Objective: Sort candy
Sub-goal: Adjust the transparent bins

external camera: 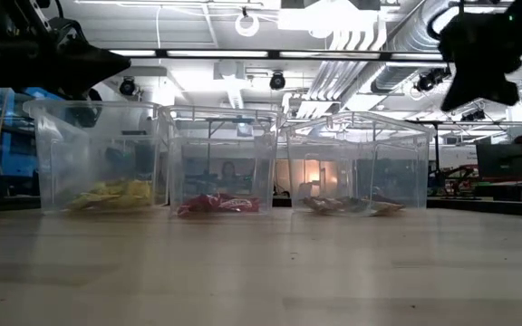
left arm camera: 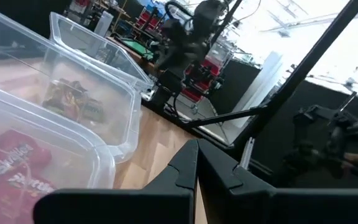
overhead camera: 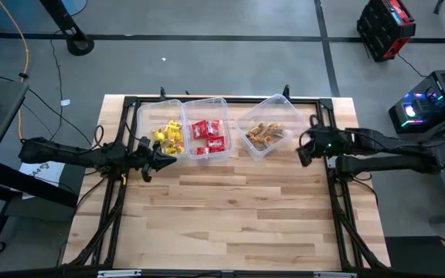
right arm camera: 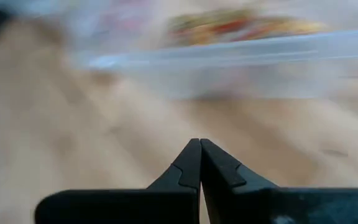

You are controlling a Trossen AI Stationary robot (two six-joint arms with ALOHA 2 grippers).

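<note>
Three clear tubs stand in a row at the table's far side. The left tub (overhead camera: 161, 127) holds yellow candy (overhead camera: 168, 137), the middle tub (overhead camera: 207, 127) red candy (overhead camera: 208, 136), the right tub (overhead camera: 273, 116) brown-gold candy (overhead camera: 266, 135). My left gripper (overhead camera: 174, 161) is shut and empty, held level just near of the left tub. My right gripper (overhead camera: 303, 154) is shut and empty, tilted down at the table's right side, right of the brown-gold tub. The wrist views show each pair of fingertips closed: left gripper (left arm camera: 196, 149), right gripper (right arm camera: 199, 148).
A black frame (overhead camera: 230, 99) runs around the table's far edge and sides. The wooden tabletop (overhead camera: 230, 224) near of the tubs is bare. Room equipment stands beyond the table.
</note>
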